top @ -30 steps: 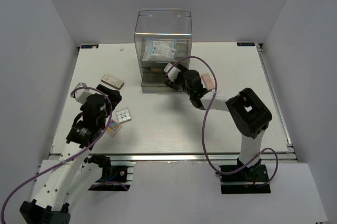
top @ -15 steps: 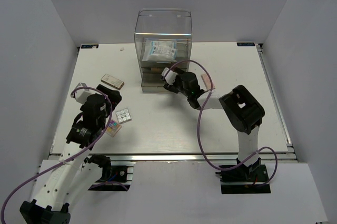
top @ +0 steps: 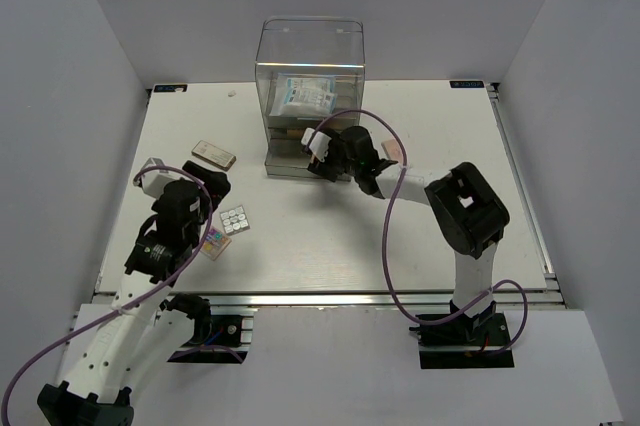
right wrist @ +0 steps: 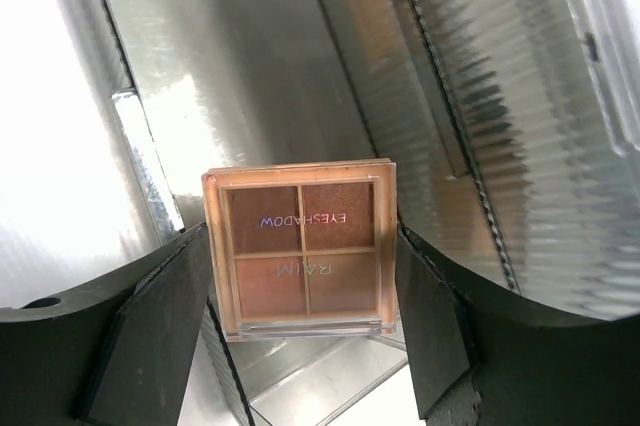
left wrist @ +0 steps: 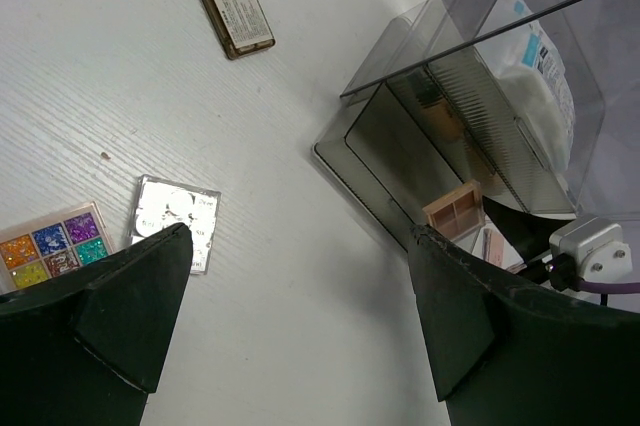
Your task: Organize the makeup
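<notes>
My right gripper (right wrist: 303,251) is shut on a square peach eyeshadow palette (right wrist: 303,246), held by its two side edges. It sits right at the mouth of an open lower drawer (right wrist: 230,96) of the clear acrylic box (top: 310,66). From above, the right gripper (top: 316,154) is against the box's front. A white-blue packet (top: 305,96) lies inside the box. My left gripper (left wrist: 300,276) hangs open over bare table. Near it lie a white palette of round pans (top: 234,220), a multicoloured palette (top: 213,243) and a long tan palette (top: 214,154).
Another peach palette (top: 392,150) lies on the table just right of the right wrist. The purple cable (top: 390,246) loops from the right arm toward the near edge. White walls enclose the table on three sides.
The right gripper has carried the peach palette down toward the acrylic box's front, and its elbow has swung. The left arm has stayed put.
</notes>
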Controlling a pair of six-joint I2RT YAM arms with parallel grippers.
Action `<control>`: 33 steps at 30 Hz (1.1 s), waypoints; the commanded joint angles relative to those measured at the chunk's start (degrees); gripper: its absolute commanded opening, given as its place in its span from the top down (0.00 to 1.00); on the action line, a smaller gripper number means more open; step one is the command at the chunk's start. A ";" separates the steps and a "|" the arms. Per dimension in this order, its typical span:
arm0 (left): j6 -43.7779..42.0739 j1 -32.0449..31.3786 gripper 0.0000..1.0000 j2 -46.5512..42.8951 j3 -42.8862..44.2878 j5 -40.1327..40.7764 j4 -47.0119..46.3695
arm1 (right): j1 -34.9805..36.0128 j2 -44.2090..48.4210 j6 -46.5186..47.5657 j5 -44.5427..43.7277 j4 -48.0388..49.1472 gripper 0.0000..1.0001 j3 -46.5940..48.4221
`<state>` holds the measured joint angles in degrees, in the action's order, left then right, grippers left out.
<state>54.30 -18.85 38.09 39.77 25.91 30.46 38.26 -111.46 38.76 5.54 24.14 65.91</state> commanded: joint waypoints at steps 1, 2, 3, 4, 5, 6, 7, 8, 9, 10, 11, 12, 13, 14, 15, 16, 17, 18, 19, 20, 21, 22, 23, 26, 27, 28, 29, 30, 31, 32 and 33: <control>0.01 0.31 0.03 -1.35 -0.92 0.02 0.66 | 0.33 -0.25 -1.85 6.13 -12.17 0.60 2.72; 0.01 0.31 0.03 -1.52 -1.01 0.02 0.66 | 0.24 -0.60 -1.94 7.02 -14.10 0.60 3.78; 0.01 0.31 0.02 -1.61 -1.01 0.02 0.66 | 0.15 -0.86 -1.94 7.81 -18.30 0.62 4.83; 0.01 0.39 0.03 -1.61 -1.10 -0.07 0.66 | 0.15 -1.47 -1.94 8.95 -20.17 0.62 6.41; 0.10 0.31 0.02 -1.70 -1.10 -0.07 0.66 | 0.15 -1.57 -1.94 9.31 -21.49 0.62 6.69; 0.10 0.31 0.02 -1.70 -1.18 0.02 0.57 | 0.15 -1.65 -1.94 9.49 -22.81 0.62 6.86; 0.10 0.31 0.03 -1.70 -1.18 -0.07 0.48 | 0.15 -1.66 -1.85 9.40 -23.43 0.62 6.95; 0.10 0.31 0.03 -1.61 -1.27 -0.16 0.39 | 0.15 -1.74 -1.85 9.31 -23.96 0.62 7.13; 0.01 0.31 0.03 -1.61 -1.27 -0.25 0.22 | -0.03 -1.66 -1.94 8.96 -24.05 0.61 7.13; 0.10 0.31 0.03 -1.52 -1.27 -0.25 0.13 | 0.06 -1.66 -2.11 7.83 -24.05 0.60 7.21; 0.10 0.31 0.02 -1.52 -1.27 -0.33 0.04 | -0.11 -1.66 -2.72 7.21 -24.05 0.59 7.48; 0.01 0.31 0.02 -1.35 -1.27 -0.42 -0.05 | -0.29 -1.74 -3.16 6.42 -24.05 0.53 7.74; 0.10 0.31 0.02 -1.35 -1.27 -0.42 -0.13 | -0.47 -2.00 -3.60 5.02 -24.84 0.51 8.18; 0.01 0.31 0.02 -1.26 -1.27 -0.42 -0.22 | -0.64 -2.27 -4.83 4.66 -26.06 0.49 8.70; 0.01 0.31 0.02 -1.17 -1.36 -0.51 -0.40 | -1.17 -2.45 -5.36 4.57 -26.60 0.44 9.84; 0.01 0.31 0.02 -1.17 -1.36 -0.60 -0.49 | -1.43 -2.79 -5.71 4.31 -27.47 0.42 10.29; 0.01 0.31 0.02 -1.08 -1.36 -0.69 -0.57 | -1.70 -2.89 -5.98 4.13 -27.74 0.41 10.64; 0.01 0.31 0.02 -1.00 -1.36 -0.69 -0.66 | -1.87 -2.97 -5.98 4.04 -28.01 0.37 10.99; 0.01 0.31 0.02 -0.91 -1.36 -0.69 -0.75 | -1.87 -2.80 -5.98 4.04 -28.10 0.34 11.08; 0.01 0.31 0.02 -0.82 -1.27 -0.77 -0.75 | -2.05 -2.80 -5.98 3.87 -28.36 0.30 11.17; 0.01 0.31 0.02 -0.73 -1.19 -0.69 -0.75 | -2.14 -2.80 -5.98 3.86 -28.53 0.26 11.17; 0.01 0.31 0.03 -0.73 -1.10 -0.69 -0.75 | -2.14 -2.45 -5.89 3.86 -28.71 0.20 11.17; 0.01 0.31 0.02 -0.73 -1.10 -0.69 -0.66 | -2.31 -2.36 -5.89 3.95 -28.80 0.11 11.17; 0.45 0.31 0.02 -0.99 -0.75 -0.69 -1.10 | -2.40 -0.96 -5.89 5.00 -28.89 0.11 10.64; 0.80 0.31 0.02 -1.08 -0.66 -0.69 -1.19 | -2.40 -0.08 -5.98 5.88 -28.97 0.11 10.56; 0.89 0.31 0.02 -1.00 -0.66 -0.86 -1.28 | -2.31 0.45 -6.07 6.41 -29.15 0.11 10.56; 1.07 0.31 0.02 -1.00 -0.57 -1.04 -1.71 | -2.31 1.06 -6.15 6.76 -29.32 0.11 10.38; 1.24 0.31 0.02 -0.91 -0.57 -1.21 -1.80 | -2.40 2.20 -6.24 7.46 -29.33 0.11 10.29; 1.33 0.31 0.02 -0.82 -0.40 -1.56 -1.98 | -2.40 2.82 -6.24 7.90 -29.67 0.11 10.29; 1.33 0.31 0.02 -0.56 -0.31 -1.83 -2.16 | -2.40 3.52 -5.81 8.52 -30.11 0.11 10.29; 1.33 0.31 0.02 -0.38 -0.13 -2.09 -2.33 | -2.40 5.10 -4.85 10.00 -31.34 0.11 10.29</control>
<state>55.16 -18.85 37.47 38.83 24.86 29.36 35.55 -112.01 33.39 11.40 -4.73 76.09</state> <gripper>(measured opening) 0.979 0.893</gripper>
